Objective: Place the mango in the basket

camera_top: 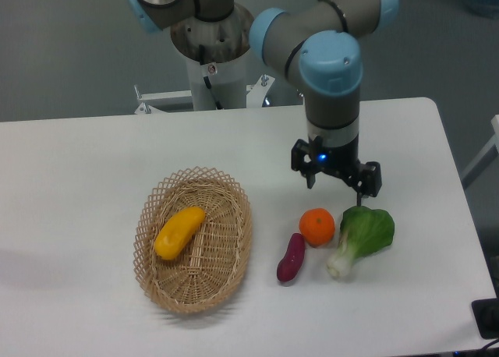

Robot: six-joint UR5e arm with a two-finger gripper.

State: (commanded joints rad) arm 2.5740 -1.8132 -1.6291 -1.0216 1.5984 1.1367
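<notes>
The mango [178, 232], a smooth yellow-orange oval, lies inside the light tan wicker basket [231, 256] at the left middle of the table. My gripper [335, 185] hangs to the right of the basket, just above and behind the round orange [317, 226]. Its fingers are spread apart and hold nothing.
A small purple sweet potato [291, 258] lies just left of and below the orange. A green bok choy [362, 237] lies to the right of the orange. The arm's base stands behind the table's far edge.
</notes>
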